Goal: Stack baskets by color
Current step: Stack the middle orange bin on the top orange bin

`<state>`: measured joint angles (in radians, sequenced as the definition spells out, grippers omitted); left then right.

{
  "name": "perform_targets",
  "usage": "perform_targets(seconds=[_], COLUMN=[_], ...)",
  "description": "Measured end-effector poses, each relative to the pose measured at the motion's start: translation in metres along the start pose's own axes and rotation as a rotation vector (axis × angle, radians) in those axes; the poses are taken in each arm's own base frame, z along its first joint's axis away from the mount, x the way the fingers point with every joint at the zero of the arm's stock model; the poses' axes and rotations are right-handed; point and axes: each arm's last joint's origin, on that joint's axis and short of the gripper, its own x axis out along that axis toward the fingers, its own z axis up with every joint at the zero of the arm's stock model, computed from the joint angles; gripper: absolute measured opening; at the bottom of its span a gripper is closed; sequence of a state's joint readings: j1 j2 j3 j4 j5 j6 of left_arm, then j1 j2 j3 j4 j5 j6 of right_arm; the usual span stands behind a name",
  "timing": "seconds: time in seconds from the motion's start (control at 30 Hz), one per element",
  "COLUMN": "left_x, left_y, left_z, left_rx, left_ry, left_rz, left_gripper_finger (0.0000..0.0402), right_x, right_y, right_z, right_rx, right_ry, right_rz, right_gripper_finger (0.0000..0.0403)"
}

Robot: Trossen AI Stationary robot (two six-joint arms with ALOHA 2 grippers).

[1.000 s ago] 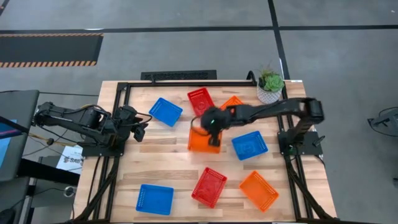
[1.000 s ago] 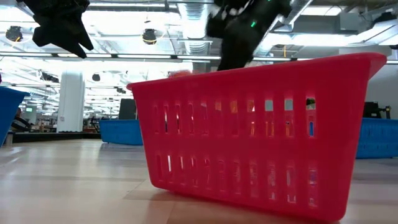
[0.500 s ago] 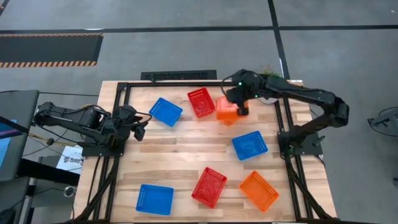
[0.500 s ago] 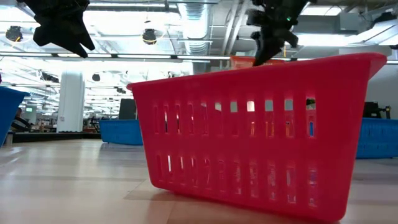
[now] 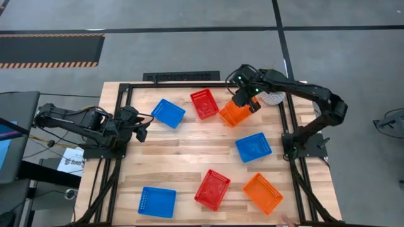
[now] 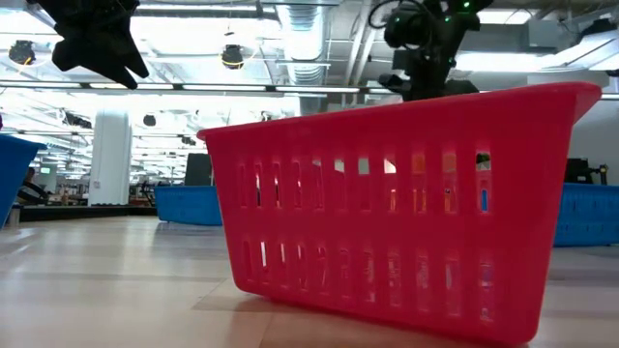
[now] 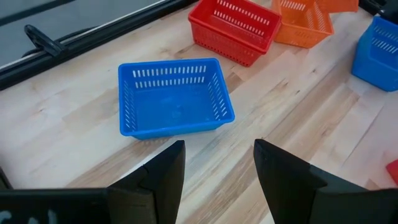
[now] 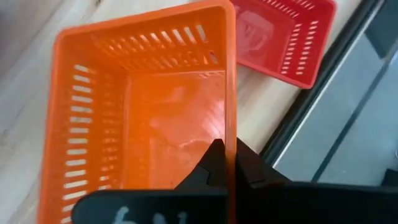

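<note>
At the table's far edge, my right gripper (image 5: 243, 101) pinching the rim of an orange perforated plastic basket (image 5: 232, 113), beside a red mesh basket (image 5: 204, 103), left gripper (image 5: 140, 128) waiting, fingers apart.

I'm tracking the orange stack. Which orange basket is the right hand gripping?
The orange basket at the far edge, beside the red basket; the right hand pinches its wall. Another orange basket lies untouched near the front edge.
</note>
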<state>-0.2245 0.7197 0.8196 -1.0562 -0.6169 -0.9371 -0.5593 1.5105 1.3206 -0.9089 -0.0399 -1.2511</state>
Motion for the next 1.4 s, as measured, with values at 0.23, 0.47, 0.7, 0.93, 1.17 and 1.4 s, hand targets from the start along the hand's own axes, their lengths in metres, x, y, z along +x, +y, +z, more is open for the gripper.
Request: perform_targets(seconds=[0.23,0.47,0.7,0.93,1.17,1.4], left_x=[0.000,0.000,0.000,0.000,0.000,0.000], left_y=[0.000,0.000,0.000,0.000,0.000,0.000], left_z=[0.000,0.000,0.000,0.000,0.000,0.000], left_rx=[0.000,0.001,-0.001,-0.005,-0.005,-0.005], left_ry=[0.000,0.000,0.000,0.000,-0.004,-0.015], left_rz=[0.001,0.001,0.001,0.001,0.004,0.011], left_gripper_finger=[0.0180,0.0180,0.0180,0.0180,0.0180,0.0180], right_x=[0.013,0.037,0.058,0.064,0.063,0.064], right_y=[-0.023,-0.024,-0.024,-0.024,-0.025,-0.025], right_z=[-0.002,-0.002,-0.003,-0.008,-0.009,0.000], right_rx=[0.021,0.031,-0.027,-0.060,-0.057,-0.047], right_ry=[-0.025,-0.014,-0.008,-0.021,-0.038,-0.048], right_rz=[0.085,0.234,0.299,0.321,0.313,0.299], right_gripper_finger=[0.0005,0.0005,0.0006,0.0008,0.0022,0.0052])
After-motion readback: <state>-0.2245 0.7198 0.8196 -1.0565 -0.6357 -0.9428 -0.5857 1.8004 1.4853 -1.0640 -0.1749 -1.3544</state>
